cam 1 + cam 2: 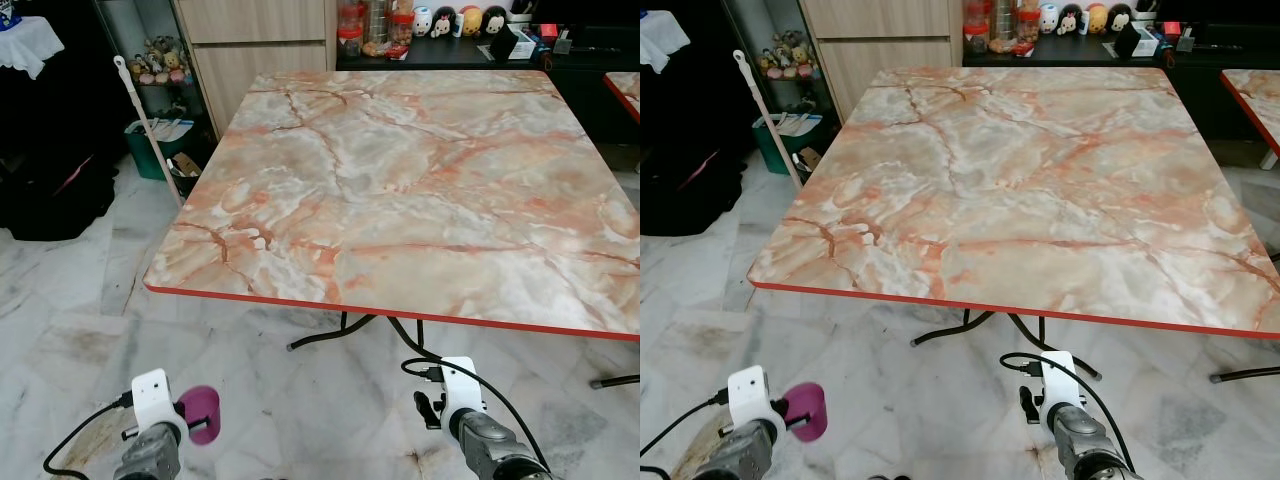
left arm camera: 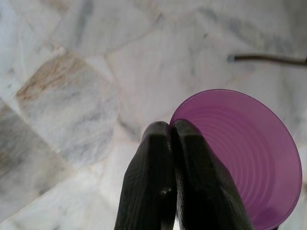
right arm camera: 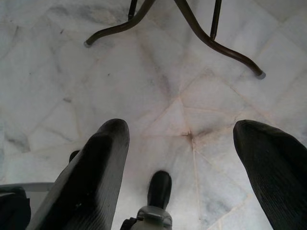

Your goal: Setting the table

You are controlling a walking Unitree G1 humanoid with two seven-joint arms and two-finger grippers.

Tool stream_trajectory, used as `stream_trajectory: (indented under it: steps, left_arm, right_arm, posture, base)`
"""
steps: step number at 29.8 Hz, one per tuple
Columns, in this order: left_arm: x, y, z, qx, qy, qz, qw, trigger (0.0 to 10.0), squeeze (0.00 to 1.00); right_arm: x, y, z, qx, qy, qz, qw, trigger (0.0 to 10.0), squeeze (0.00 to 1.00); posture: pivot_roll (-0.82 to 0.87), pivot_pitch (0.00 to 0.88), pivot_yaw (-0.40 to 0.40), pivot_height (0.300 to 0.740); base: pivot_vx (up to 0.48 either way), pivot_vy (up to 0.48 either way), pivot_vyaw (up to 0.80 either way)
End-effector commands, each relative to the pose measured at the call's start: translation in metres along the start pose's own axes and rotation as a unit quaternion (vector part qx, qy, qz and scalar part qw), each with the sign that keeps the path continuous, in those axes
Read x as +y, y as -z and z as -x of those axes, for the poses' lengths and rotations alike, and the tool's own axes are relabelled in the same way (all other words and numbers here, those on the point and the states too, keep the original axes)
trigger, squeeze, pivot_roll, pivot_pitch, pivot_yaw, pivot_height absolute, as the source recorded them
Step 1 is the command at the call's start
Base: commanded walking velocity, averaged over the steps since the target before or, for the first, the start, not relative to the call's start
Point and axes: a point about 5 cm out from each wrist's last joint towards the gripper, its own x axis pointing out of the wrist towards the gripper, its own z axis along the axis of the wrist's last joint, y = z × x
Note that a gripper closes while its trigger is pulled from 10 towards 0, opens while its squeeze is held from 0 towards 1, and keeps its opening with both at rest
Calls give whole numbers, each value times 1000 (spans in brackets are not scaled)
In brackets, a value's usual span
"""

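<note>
Table (image 1: 400, 190) ahead; cup (image 1: 203, 414) in left pincer (image 2: 172, 132) low before its near edge, right pincer (image 3: 180, 139) alongside, over floor (image 1: 80, 300).

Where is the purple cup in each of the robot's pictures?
Left eye view: purple cup at bottom left, beside the left gripper.
Right eye view: bottom left again.
Left wrist view: its rim is pinched between the black fingers.
Right wrist view: marble floor and table legs, no cup.
Shared landmark: the curved black table leg.
</note>
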Motion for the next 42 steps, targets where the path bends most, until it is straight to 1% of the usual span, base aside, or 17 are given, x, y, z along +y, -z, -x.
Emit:
stream_trajectory:
  steps: [1,3,5,9,11,16,18,19,21,23,27,28,36,37,38,42]
  left_arm:
    - [5,2,1,2,-5,-10,1000,10000,0]
    - [18,13,4,12,-14,-17,1000,10000,0]
    - [29,21,8,20,-22,-19,999,10000,0]
    - [36,25,10,25,-25,-24,999,10000,0]
    - [36,24,9,25,-25,-26,999,10000,0]
    - [32,23,8,27,-23,-29,999,10000,0]
    - [24,23,7,29,-19,-35,999,10000,0]
    - [24,23,7,29,-19,-35,999,10000,0]
    - [15,20,5,28,-13,-43,999,10000,0]
    - [13,19,5,28,-12,-43,999,10000,0]
    - [-3,8,1,20,-5,-47,999,10000,0]
    - [-5,7,1,20,-4,-48,999,10000,0]
    - [-7,6,0,20,-5,-49,999,10000,0]
    - [-9,3,-1,17,-4,-50,999,10000,0]
    - [-11,-5,-2,12,-3,-53,998,10000,0]
    - [-11,-10,-4,7,-3,-59,998,10000,0]
  right_arm:
    - [1,2,0,3,1,-1,1000,10000,0]
    - [1,4,0,8,5,-11,1000,10000,0]
    - [1,4,0,8,4,-5,1000,10000,0]
    - [2,4,0,4,2,-12,1000,10000,0]
    - [2,4,0,4,1,-12,1000,10000,0]
    - [2,5,0,5,3,-11,1000,10000,0]
    - [2,6,0,7,4,-11,1000,10000,0]
    - [2,6,0,7,4,-11,1000,10000,0]
    - [1,6,0,6,3,-11,1000,10000,0]
    - [1,6,0,5,2,-11,1000,10000,0]
    - [2,6,0,3,0,-14,1000,10000,0]
    - [2,6,0,3,0,-14,1000,10000,0]
    - [2,6,0,3,0,-11,1000,10000,0]
    - [1,4,0,2,0,0,1000,10000,0]
    - [1,3,0,-1,1,7,1000,10000,0]
    - [2,3,0,0,-2,1,1000,10000,0]
  posture:
    - [-29,46,49,740]
    - [-34,40,51,740]
    - [-34,29,52,740]
    - [-32,24,53,740]
    - [-32,24,53,740]
    - [-35,18,55,740]
    - [-35,15,54,740]
    - [-35,15,54,740]
    - [-34,13,54,740]
    - [-34,13,54,740]
    - [-35,11,54,740]
    - [-35,11,54,740]
    - [-33,18,53,740]
    - [-32,41,56,740]
    - [-32,41,56,740]
    - [-32,51,59,740]
  base:
    - [0,0,0]
    - [0,-480,-769]
    - [0,-480,-384]
    - [0,-480,0]
    - [0,-480,0]
    - [0,-480,0]
    - [0,-411,0]
    - [0,-409,0]
    - [0,-396,0]
    - [0,-394,0]
    - [0,-393,0]
    - [0,-386,0]
    - [0,-386,0]
    - [0,-382,763]
    - [0,-379,0]
    - [0,-380,0]
